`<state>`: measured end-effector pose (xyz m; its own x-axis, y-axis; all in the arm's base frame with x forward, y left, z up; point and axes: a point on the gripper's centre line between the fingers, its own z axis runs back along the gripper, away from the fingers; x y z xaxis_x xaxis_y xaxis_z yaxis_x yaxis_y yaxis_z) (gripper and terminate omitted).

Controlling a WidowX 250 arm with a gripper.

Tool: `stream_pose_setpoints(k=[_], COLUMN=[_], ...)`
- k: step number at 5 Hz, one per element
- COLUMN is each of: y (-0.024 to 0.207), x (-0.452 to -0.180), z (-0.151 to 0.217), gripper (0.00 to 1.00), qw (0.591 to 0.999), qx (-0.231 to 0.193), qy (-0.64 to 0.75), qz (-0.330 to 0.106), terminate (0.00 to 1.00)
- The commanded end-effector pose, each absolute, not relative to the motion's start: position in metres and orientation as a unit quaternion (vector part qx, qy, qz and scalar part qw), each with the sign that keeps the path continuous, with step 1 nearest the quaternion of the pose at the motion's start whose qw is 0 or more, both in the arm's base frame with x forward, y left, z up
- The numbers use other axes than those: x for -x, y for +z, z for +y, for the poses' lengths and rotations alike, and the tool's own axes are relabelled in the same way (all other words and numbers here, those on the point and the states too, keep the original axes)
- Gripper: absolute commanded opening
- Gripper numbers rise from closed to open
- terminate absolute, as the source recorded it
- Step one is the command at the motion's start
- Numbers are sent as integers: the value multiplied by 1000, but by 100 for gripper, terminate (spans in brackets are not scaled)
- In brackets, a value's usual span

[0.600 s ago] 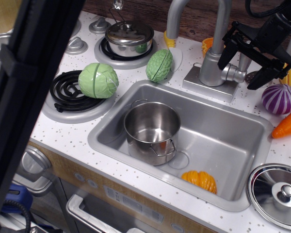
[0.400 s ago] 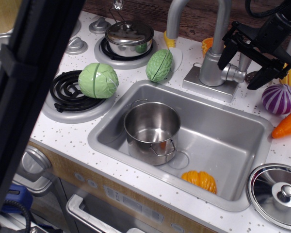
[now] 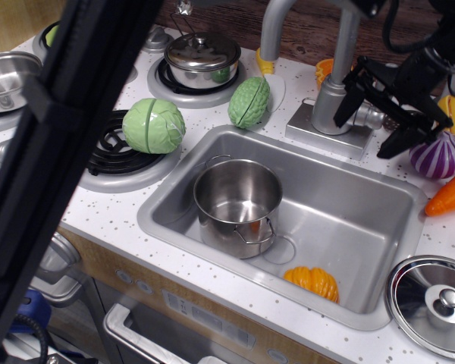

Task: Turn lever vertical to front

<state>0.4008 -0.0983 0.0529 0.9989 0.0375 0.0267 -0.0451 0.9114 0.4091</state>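
Note:
The faucet body (image 3: 330,106) stands behind the sink (image 3: 364,220), with its tall curved spout (image 3: 271,30) rising out of the top of the frame. The lever's stubby silver knuckle (image 3: 373,115) shows on the body's right side. The flat paddle is mostly hidden behind my gripper. My black gripper (image 3: 378,120) reaches in from the upper right with its jaws spread. One finger (image 3: 350,102) lies just left of the knuckle, against the faucet body. The other finger (image 3: 409,130) is to the knuckle's right. I cannot tell whether either finger touches the lever.
A steel pot (image 3: 237,201) and an orange toy squash (image 3: 312,282) sit in the sink. A purple onion (image 3: 438,154), a carrot (image 3: 451,196) and a pot lid (image 3: 438,303) lie right of it. Green vegetables (image 3: 153,125) (image 3: 249,101) lie left. A black bar (image 3: 53,174) blocks the left foreground.
My gripper has moved down and slightly left, closer around the lever's knuckle. The black bar in the foreground has shifted right. Nothing else has moved.

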Motion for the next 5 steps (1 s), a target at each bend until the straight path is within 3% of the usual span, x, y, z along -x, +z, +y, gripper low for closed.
stream_pose_setpoints(k=[1,5], y=[95,120], x=[-420,-441], z=[-96,-93], gripper=[100,100], qw=[976,967], qx=[-203,-203], qy=[25,24], qz=[-69,-151], terminate=[0,0])
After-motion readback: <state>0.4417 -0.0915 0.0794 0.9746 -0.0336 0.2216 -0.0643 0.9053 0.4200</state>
